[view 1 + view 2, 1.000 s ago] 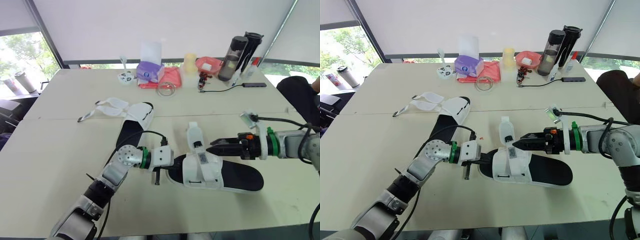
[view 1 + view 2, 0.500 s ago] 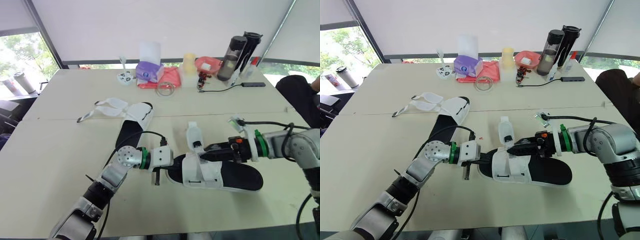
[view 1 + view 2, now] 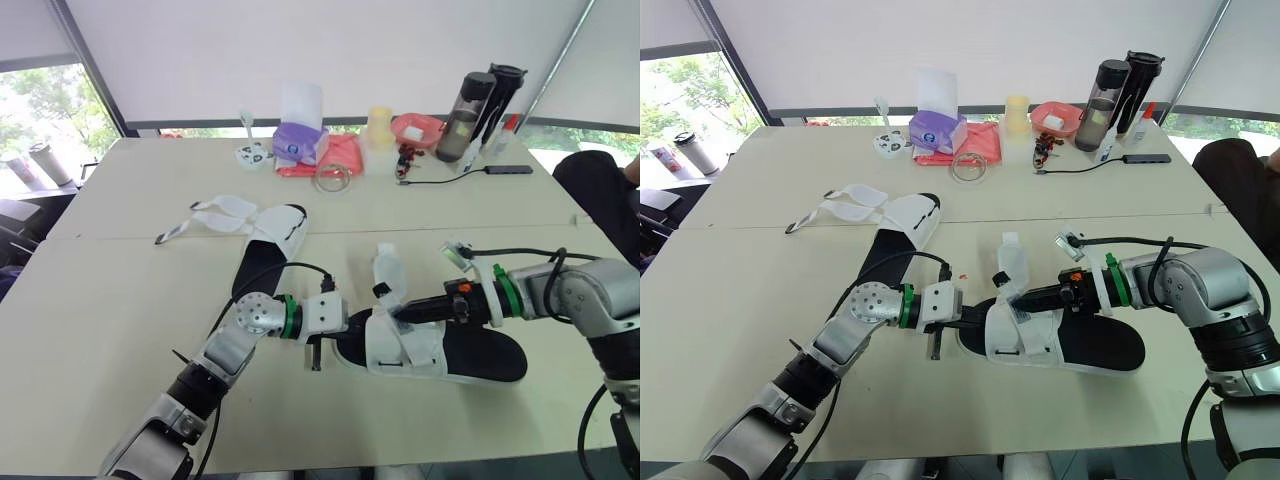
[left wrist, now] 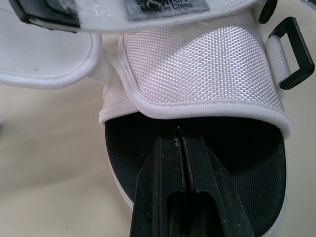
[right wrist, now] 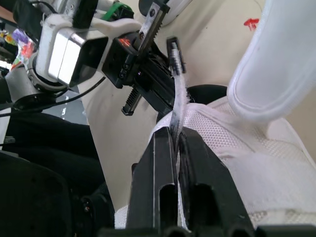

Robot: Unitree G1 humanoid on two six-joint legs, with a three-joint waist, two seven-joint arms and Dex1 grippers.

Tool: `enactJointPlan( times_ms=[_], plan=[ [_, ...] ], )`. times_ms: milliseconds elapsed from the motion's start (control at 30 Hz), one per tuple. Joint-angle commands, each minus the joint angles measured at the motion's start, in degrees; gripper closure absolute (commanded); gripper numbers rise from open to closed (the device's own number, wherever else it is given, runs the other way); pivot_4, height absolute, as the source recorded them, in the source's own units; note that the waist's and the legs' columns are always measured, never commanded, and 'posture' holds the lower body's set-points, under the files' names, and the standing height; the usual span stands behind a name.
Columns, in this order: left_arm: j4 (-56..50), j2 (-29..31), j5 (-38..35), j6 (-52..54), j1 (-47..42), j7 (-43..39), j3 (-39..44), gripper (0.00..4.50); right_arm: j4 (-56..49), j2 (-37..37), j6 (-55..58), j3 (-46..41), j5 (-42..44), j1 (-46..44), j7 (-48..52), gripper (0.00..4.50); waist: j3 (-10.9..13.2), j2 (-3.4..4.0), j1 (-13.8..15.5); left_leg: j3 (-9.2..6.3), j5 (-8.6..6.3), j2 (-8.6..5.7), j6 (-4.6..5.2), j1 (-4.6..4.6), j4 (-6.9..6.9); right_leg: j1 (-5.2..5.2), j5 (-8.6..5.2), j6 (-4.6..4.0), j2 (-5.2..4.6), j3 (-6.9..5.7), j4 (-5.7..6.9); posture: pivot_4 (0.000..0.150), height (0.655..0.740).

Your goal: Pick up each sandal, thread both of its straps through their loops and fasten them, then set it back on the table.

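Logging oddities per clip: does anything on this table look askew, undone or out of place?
The far sandal lies with both straps undone and splayed toward the robot's left. On the near sandal, a wide strap stands up loose while the right gripper's jaws pinch a thin strap. Nothing looks spilled or damaged.
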Motion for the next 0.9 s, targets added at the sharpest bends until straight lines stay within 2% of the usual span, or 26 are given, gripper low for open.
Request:
enactJointPlan(
  times_ms=[33,167,367,633,900],
  plan=[
    [2.27,0.63,2.79,1.97,1.16,0.71,-1.4,4.5,-1.68,1.32,-2.18,-7.4,3.37,0.19,1.4,4.48,0.0,0.01,0.01,0.0,0.0,0.0,0.0,0.0,0.0,0.0,0.01,0.01,0.0,0.0,0.0,0.15,0.74],
    [1.94,0.83,2.71,2.1,1.5,0.7,-1.42,4.5,-4.16,2.63,-1.75,-14.58,8.32,2.79,1.32,4.48,0.0,0.0,0.06,-0.01,0.0,0.0,0.0,0.0,0.0,0.01,0.02,0.03,0.01,0.0,0.0,0.15,0.74],
    [2.48,0.61,2.81,1.67,1.05,0.35,-1.76,4.5,-6.69,6.57,1.24,-22.19,14.26,5.45,-5.78,4.48,0.0,0.01,-0.08,-0.01,0.0,0.02,0.0,0.01,0.0,-0.01,0.02,0.01,0.01,0.02,0.05,0.15,0.74],
    [3.18,0.37,2.69,1.26,0.45,0.02,-1.85,4.5,-4.11,9.75,0.55,-25.3,12.18,9.45,-15.67,4.48,-0.01,0.02,-0.11,0.0,0.0,0.02,0.0,0.01,-0.01,-0.03,0.01,-0.01,0.01,0.03,0.05,0.15,0.74],
    [3.43,0.26,2.71,1.24,0.32,0.01,-1.71,4.5,-0.41,11.55,0.49,-26.9,12.57,8.56,-19.35,4.48,-0.03,0.07,-0.09,0.0,0.01,0.01,0.01,0.02,0.01,-0.01,0.01,-0.01,0.02,0.03,0.06,0.15,0.74]
  ],
)
